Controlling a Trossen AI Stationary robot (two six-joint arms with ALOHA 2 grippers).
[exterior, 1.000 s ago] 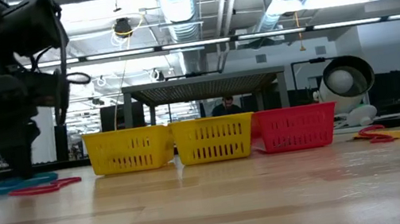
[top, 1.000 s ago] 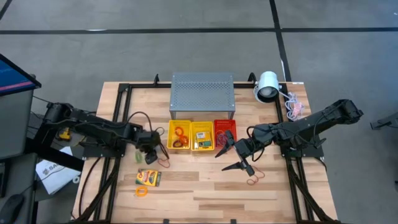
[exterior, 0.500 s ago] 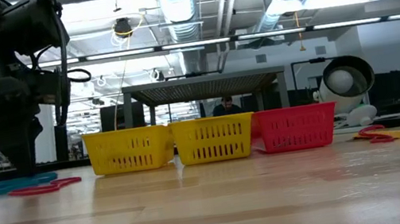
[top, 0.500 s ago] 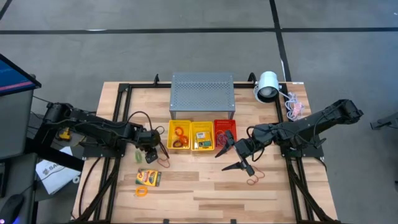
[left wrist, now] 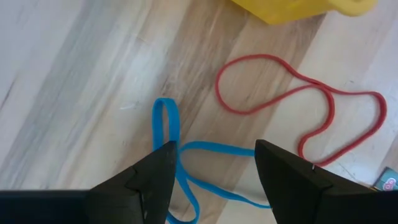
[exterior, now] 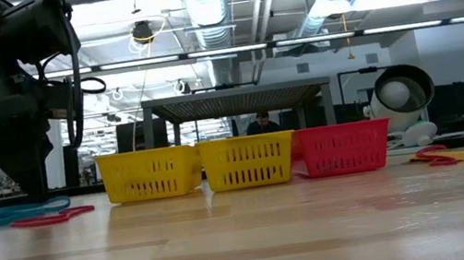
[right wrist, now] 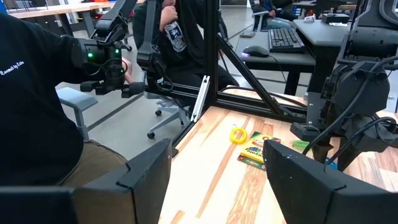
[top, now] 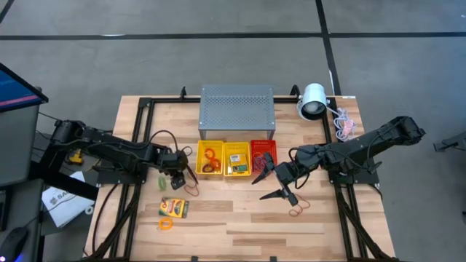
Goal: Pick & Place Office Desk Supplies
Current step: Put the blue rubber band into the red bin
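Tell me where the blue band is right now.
In the left wrist view, the blue band lies on the table between the open left gripper fingers, beside a red band.

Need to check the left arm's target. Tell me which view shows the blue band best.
Left wrist view: the blue band lies on bare wood between the open left gripper fingers. Low view shows it edge-on; high view hides it; right wrist view misses it.
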